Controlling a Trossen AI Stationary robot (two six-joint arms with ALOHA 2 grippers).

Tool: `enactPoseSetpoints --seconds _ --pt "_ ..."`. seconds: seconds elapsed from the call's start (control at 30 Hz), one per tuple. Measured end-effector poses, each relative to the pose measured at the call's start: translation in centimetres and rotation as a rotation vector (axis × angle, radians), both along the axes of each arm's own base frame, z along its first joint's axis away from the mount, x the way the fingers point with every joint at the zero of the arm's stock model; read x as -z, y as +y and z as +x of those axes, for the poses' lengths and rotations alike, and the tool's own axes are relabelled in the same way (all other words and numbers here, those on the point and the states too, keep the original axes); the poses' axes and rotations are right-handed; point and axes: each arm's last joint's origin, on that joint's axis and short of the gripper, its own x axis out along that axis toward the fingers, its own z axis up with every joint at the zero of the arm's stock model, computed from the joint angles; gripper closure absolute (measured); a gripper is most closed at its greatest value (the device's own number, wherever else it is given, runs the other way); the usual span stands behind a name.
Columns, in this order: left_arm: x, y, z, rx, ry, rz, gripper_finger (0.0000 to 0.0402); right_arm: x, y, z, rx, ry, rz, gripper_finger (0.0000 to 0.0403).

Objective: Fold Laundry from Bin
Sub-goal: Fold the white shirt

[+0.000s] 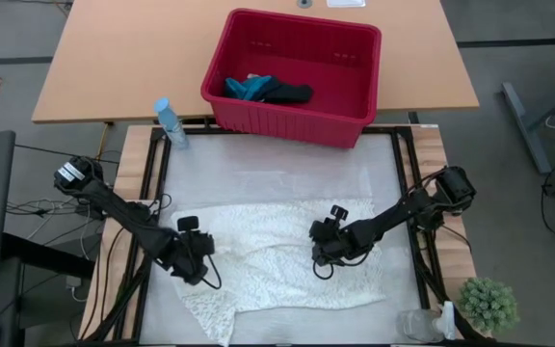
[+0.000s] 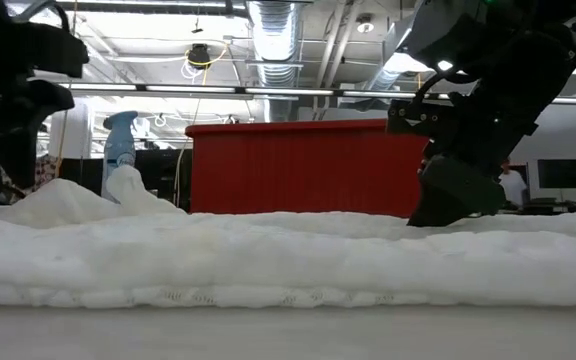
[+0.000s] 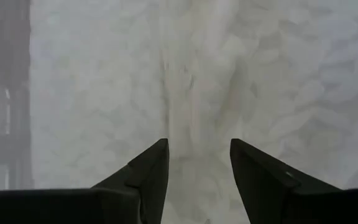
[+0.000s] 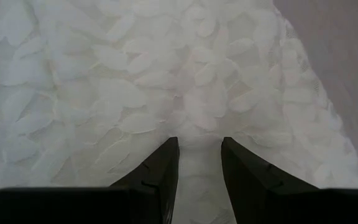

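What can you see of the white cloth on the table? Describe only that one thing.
The white cloth is a large, soft piece with a raised leaf-like lace pattern. It lies spread but rumpled on the table's pale mat, one corner trailing toward the front edge. The left gripper sits at its left edge with fingers apart over a ridge; the right gripper rests on its right part.

White lacy cloth [image 1: 287,260] spread on the table [image 1: 258,169]; left gripper [image 1: 193,253] over its left edge, right gripper [image 1: 324,241] over its right half. Bin [image 1: 355,92] behind, containing two smaller cloths [image 1: 268,90]. Spray bottle [image 1: 170,121] left of bin.
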Motion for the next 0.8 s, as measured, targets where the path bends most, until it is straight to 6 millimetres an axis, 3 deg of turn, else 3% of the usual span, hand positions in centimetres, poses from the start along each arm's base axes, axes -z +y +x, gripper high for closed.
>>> enactPoseSetpoints --seconds 0.57,0.8 --pt "1.5 0.0 -0.7 0.004 -0.060 0.062 0.0241 0.0 0.0 0.0 0.001 0.000 0.000 0.0255" --pt "2.8 -0.5 -0.1 0.062 -0.021 0.090 0.0306 0.0 0.0 0.0 0.002 0.000 0.000 0.0255"
